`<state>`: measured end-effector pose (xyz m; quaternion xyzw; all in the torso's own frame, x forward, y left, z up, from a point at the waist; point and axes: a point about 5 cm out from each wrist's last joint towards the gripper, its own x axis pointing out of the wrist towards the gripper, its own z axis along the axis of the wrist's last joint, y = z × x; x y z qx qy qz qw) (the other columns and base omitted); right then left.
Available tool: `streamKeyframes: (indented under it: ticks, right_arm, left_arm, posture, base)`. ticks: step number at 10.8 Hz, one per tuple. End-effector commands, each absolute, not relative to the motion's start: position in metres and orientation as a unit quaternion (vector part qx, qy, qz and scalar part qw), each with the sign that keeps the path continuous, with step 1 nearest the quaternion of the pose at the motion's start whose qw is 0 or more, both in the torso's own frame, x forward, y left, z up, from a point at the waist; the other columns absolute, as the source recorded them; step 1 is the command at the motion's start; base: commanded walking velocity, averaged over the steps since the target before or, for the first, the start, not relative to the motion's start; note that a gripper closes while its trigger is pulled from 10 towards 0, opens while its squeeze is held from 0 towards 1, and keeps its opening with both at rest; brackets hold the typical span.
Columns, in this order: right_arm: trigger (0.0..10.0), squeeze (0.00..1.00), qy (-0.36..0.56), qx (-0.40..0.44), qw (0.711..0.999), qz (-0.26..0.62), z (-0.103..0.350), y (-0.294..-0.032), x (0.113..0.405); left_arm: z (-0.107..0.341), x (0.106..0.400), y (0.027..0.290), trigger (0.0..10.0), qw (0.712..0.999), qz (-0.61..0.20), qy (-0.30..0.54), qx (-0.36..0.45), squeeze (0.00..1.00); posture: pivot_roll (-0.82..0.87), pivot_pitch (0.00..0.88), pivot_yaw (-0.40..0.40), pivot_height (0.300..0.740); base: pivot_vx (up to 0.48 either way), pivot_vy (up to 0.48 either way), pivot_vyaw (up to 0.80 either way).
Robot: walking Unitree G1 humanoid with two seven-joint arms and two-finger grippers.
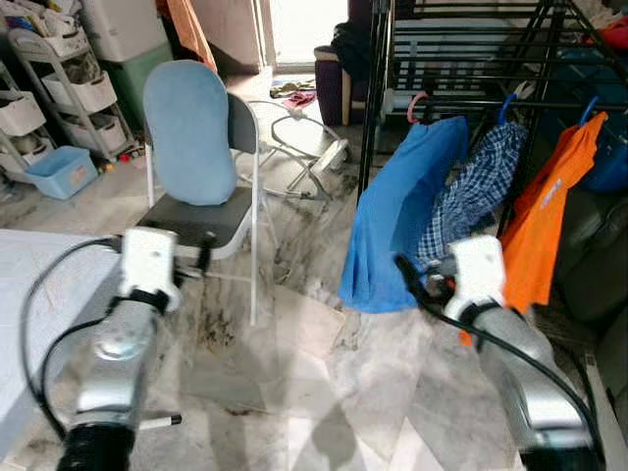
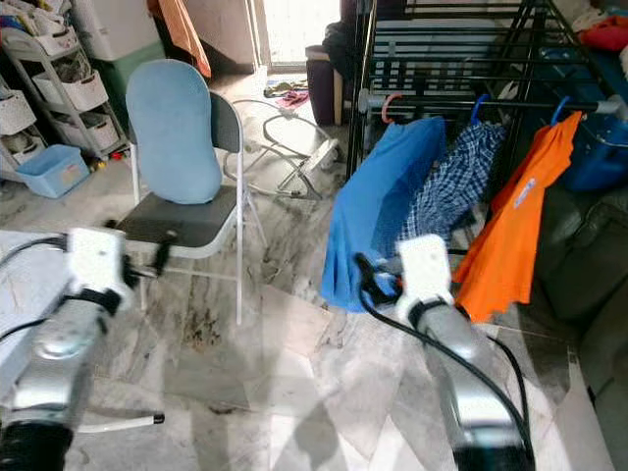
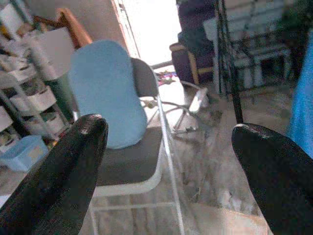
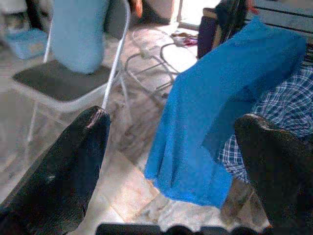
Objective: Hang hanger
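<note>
A black drying rack (image 1: pixel 471 101) stands at the right. From its rail hang a blue garment (image 1: pixel 397 211) on a pink hanger (image 1: pixel 416 105), a plaid shirt (image 1: pixel 481 186) on a blue hanger (image 1: pixel 506 106), and an orange shirt (image 1: pixel 549 216) on another blue hanger (image 1: pixel 589 108). My right gripper (image 4: pixel 171 132) is open and empty, low in front of the blue garment and apart from it. Over by the chair, my left gripper (image 3: pixel 168 142) is also open with nothing between its fingers.
A folding chair (image 1: pixel 196 218) with a light blue cushion (image 1: pixel 191 137) stands ahead on the left. A pale table edge (image 1: pixel 39 285) is at my left. Shelving (image 1: pixel 69 88), a blue bin (image 1: pixel 61 172) and a white wire frame (image 1: pixel 294 147) lie farther back. A dark sofa (image 1: pixel 599 255) is on the right.
</note>
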<state>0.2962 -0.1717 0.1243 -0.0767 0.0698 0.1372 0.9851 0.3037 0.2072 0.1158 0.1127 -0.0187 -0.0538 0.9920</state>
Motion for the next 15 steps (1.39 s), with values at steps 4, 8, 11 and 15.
streamKeyframes:
  ticks: [4,8,11,15]
  right_arm:
    - [10.0,0.0,0.07,-0.085,0.985,0.133,0.116,-0.172,0.294]
    - [10.0,0.0,0.058,-0.028,0.997,0.03,0.111,-0.21,0.258]
    - [10.0,0.0,0.051,-0.028,0.996,0.071,0.12,-0.203,0.255]
    - [10.0,0.0,0.065,-0.02,0.994,0.087,0.113,-0.19,0.249]
  left_arm:
    - [0.092,0.268,0.215,10.0,0.991,-0.054,-0.01,0.124,0.0]
    - [0.096,0.229,0.243,10.0,0.994,0.067,-0.024,0.086,0.0]
    - [0.11,0.227,0.222,10.0,0.994,0.072,-0.057,0.051,0.0]
    - [0.091,0.217,0.2,10.0,1.0,0.006,0.0,0.024,0.0]
  posture:
    - [-0.14,0.0,0.118,0.74]
    - [-0.14,0.0,0.102,0.74]
    - [-0.14,0.0,0.096,0.74]
    - [-0.14,0.0,0.106,0.74]
  base:
    - [0.0,0.0,0.0]
    - [0.0,0.0,0.0]
    - [0.0,0.0,0.0]
    - [0.0,0.0,0.0]
